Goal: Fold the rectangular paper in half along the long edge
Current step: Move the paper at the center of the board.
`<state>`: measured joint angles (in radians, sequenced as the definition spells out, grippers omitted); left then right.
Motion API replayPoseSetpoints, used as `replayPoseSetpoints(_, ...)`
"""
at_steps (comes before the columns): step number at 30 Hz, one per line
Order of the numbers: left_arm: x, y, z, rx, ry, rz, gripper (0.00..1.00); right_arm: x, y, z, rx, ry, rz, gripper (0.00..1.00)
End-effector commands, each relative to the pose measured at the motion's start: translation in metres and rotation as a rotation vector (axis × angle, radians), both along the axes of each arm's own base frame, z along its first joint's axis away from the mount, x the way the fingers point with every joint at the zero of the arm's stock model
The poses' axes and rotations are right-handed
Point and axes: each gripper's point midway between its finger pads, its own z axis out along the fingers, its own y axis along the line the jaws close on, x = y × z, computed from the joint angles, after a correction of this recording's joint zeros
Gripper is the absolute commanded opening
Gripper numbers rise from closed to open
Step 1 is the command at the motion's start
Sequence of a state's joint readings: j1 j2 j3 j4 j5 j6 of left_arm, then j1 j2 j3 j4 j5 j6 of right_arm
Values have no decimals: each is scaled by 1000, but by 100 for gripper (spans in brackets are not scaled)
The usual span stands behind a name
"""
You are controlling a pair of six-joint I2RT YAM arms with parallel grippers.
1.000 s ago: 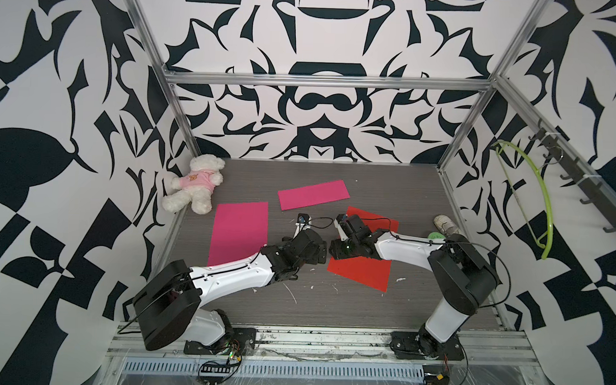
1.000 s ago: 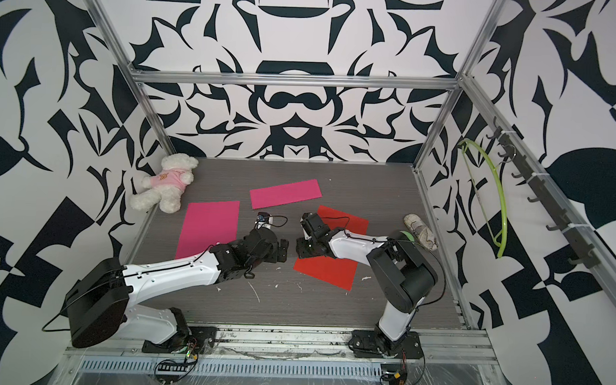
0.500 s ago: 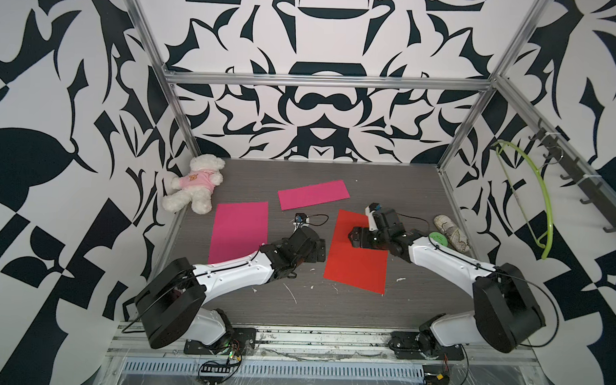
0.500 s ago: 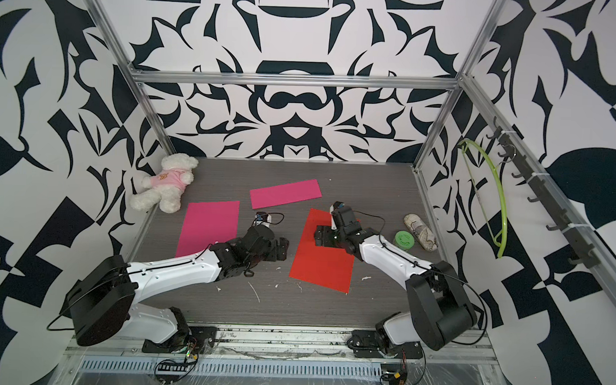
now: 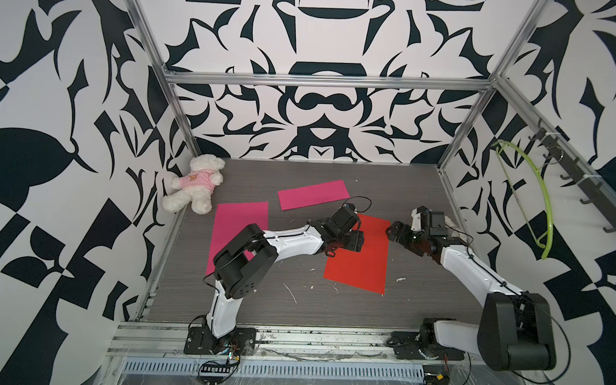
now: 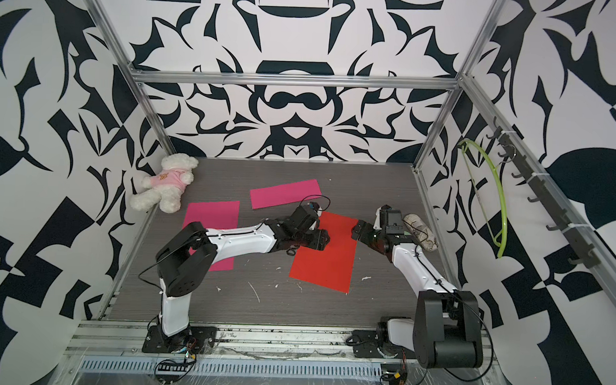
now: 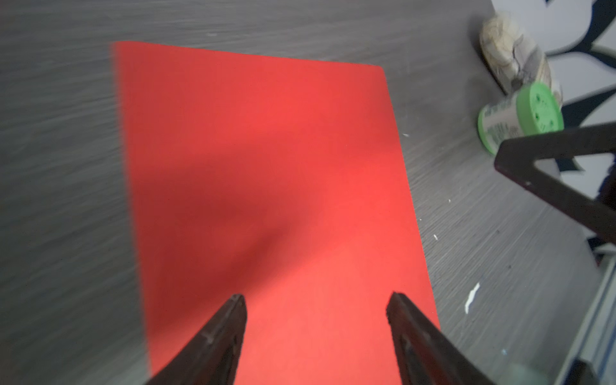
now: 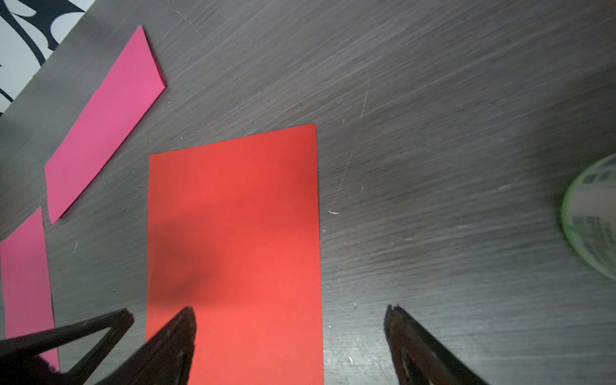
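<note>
Red paper (image 5: 362,262) lies flat and unfolded on the table (image 5: 295,305) between the two arms, turned a little from how it lay a second ago. The right pincer (image 5: 394,232), spread and empty, has drawn back from across the sheet to beside its right edge. The left pincer (image 7: 315,300), spread with nothing between its tips, has moved in over the left edge, so the fold looks unstarted.
</note>
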<state>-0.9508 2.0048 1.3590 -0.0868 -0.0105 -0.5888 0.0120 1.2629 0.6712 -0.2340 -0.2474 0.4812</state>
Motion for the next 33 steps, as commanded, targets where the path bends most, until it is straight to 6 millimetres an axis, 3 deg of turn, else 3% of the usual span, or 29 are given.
replayPoseSetpoints(1,-11,-9,-17,39,77,-60,64,-7,3,4,21,-8,35,89)
replayPoseSetpoints(8,-14,2,-41,95,137,-14,53,-9,3,4,0,-15,74,84)
replayPoseSetpoints(20,-41,73,-67,171,185,96,51,0,24,-3,92,3,156,79)
replayPoseSetpoints(27,-54,115,-67,195,188,161,50,17,60,-9,96,5,249,76)
replayPoseSetpoints(33,-62,125,-73,189,194,170,49,43,88,-21,119,-3,312,73)
